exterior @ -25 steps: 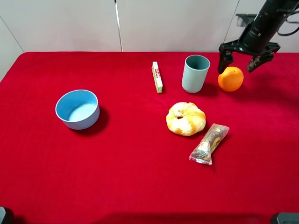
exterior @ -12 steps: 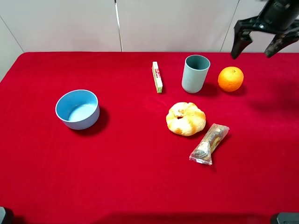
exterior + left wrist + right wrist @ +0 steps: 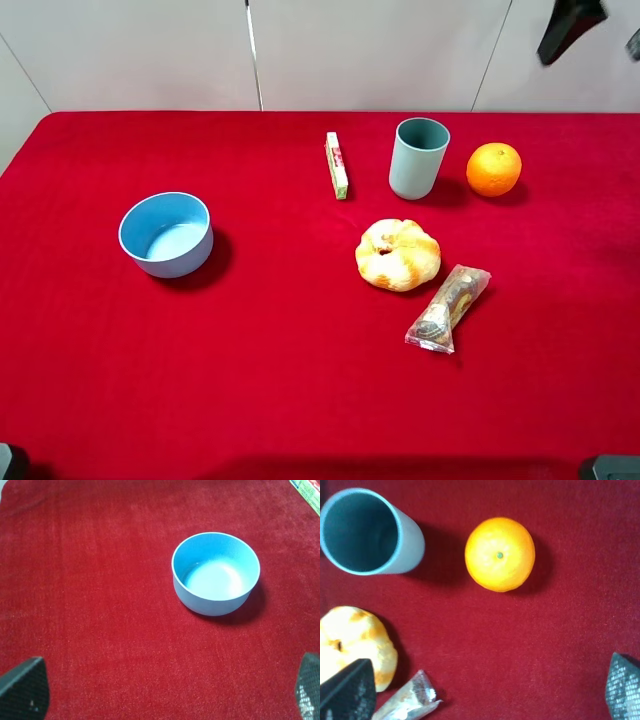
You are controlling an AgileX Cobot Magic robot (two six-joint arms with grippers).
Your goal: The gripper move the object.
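Note:
The orange (image 3: 494, 168) is a round bright orange fruit resting on the red cloth just right of the grey-green cup (image 3: 418, 157). It also shows in the right wrist view (image 3: 500, 554), stem dot up, free of the fingers. My right gripper (image 3: 602, 32) is open and empty, high above the table's back right corner and up and to the right of the orange; only its two dark fingertips (image 3: 345, 690) show in the wrist view. My left gripper (image 3: 167, 687) is open and empty, hovering over the cloth near the blue bowl (image 3: 216, 573).
A tan knotted bun (image 3: 398, 254) and a clear wrapped snack (image 3: 448, 307) lie in front of the cup. A slim upright box (image 3: 337, 165) stands left of the cup. The blue bowl (image 3: 166, 233) sits at the left. The red cloth (image 3: 300, 380) covers the table.
My right gripper has lifted from around the orange and moved up and to the right, open. The orange stays in place beside the cup.

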